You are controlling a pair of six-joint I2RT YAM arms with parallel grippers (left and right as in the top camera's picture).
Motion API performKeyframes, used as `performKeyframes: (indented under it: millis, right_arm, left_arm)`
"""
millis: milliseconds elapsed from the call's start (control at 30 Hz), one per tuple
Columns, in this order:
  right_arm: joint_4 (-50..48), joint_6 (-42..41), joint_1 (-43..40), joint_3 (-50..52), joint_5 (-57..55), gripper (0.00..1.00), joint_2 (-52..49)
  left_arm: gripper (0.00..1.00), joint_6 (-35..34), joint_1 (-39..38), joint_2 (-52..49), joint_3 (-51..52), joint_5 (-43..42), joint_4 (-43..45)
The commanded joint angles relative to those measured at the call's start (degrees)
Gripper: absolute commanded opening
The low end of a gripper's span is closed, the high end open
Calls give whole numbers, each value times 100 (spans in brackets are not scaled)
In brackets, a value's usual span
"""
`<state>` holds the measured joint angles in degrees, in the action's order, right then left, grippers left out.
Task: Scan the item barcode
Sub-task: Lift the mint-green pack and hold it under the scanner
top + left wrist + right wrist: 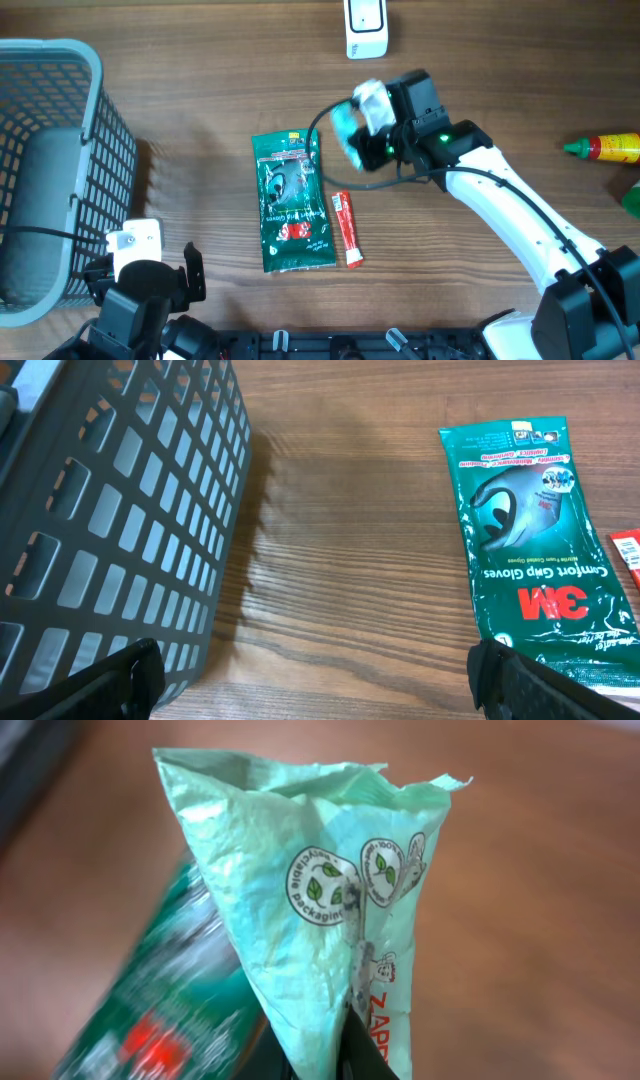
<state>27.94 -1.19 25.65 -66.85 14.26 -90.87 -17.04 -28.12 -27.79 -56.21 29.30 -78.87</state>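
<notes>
While left claw (315, 685) sits wide open, empty, by the grey basket (120, 510), right claw (360, 126) pinches a crumpled mint-green packet (320, 920) tight, lifted off the tabletop (200, 100) between white scanner (365, 28) and green glove pack (292, 205).

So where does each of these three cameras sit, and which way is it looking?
Overhead: above the table, looking straight down; both arms show, left gripper open, right gripper shut on a packet.
Left wrist: on the left arm, looking down at the table between the basket and the glove pack; its two fingertips frame the bottom corners.
Right wrist: on the right arm, looking along its fingers at the packet, close up.
Shared: the glove pack appears in all three.
</notes>
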Motion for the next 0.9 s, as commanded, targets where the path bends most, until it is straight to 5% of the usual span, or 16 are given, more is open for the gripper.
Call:
performKeyframes:
  millis: [0,267,667,867]
  right_arm:
    - [-297,-767,-24,-63,-1932,4,9]
    - [-874,-125,-365,-656,-1943,4,-929]
    - [-2,1064,-874,-5261,-2050,4,-4690]
    - [-46,973,-874,-5670,-2155,4,-4992]
  left_arm:
    - [100,-7,0,26,-11,17,13]
    - [100,-7,0,26,-11,17,13]
    - [100,-7,0,26,-11,17,13]
    - [100,-7,0,26,-11,17,13]
